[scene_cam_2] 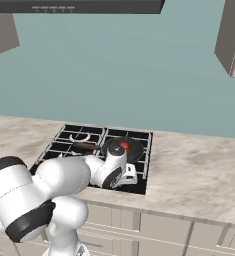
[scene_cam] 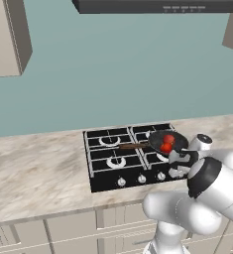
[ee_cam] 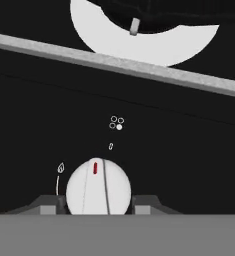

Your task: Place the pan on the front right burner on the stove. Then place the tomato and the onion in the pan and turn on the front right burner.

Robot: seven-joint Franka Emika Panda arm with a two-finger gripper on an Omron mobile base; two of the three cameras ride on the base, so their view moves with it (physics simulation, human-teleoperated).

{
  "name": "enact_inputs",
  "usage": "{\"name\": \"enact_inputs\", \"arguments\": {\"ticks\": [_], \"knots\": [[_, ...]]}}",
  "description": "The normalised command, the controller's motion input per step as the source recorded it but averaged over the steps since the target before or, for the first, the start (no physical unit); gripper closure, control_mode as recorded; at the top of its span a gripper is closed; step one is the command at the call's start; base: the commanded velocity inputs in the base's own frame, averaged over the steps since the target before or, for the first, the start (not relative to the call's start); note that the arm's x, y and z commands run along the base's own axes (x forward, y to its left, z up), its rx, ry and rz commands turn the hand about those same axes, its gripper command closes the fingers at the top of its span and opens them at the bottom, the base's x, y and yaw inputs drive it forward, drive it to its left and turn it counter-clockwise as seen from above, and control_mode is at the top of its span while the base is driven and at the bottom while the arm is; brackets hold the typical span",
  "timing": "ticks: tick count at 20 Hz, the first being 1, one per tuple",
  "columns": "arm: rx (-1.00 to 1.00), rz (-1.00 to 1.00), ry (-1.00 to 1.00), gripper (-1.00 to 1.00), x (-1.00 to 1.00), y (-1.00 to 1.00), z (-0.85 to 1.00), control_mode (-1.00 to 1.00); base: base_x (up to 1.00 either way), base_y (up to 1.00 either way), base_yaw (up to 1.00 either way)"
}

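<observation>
The dark pan [scene_cam: 160, 139] sits on the front right burner [scene_cam: 162, 158] of the black stove [scene_cam: 100, 151], its brown handle [scene_cam: 133, 146] pointing left. Two red round pieces lie in it: the tomato [scene_cam: 169, 139] and another [scene_cam: 166, 148] that I cannot tell from an onion. In the right base view the pan [scene_cam_2: 131, 150] shows one red piece [scene_cam_2: 124, 146]. My gripper [scene_cam: 176, 172] [scene_cam_2: 130, 176] reaches down to the knob row at the stove's front right. In the hand view the gripper [ee_cam: 98, 202] is shut on a silver knob [ee_cam: 98, 184], which bears a red mark, one fingertip [ee_cam: 51, 205] on each side.
Three more silver knobs [scene_cam: 142, 178] line the stove's front edge to the left. Marble counter [scene_cam: 33, 173] spreads on both sides, with cabinet fronts below. A range hood [scene_cam: 157, 6] hangs above, and wall cabinets [scene_cam: 6, 37] flank it.
</observation>
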Motion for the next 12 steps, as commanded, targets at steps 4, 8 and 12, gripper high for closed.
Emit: {"name": "enact_inputs", "arguments": {"ticks": [4,8,12], "knots": [[0.03,0.38,0.00,1.00,0.12,0.00,-0.25,-1.00,0.00,0.00,0.00],[0.01,0.34,0.00,1.00,0.06,0.00,-0.26,-1.00,0.00,0.00,0.00],[0.00,0.24,0.00,1.00,-0.01,0.00,-0.25,-1.00,0.00,0.00,0.00]]}}
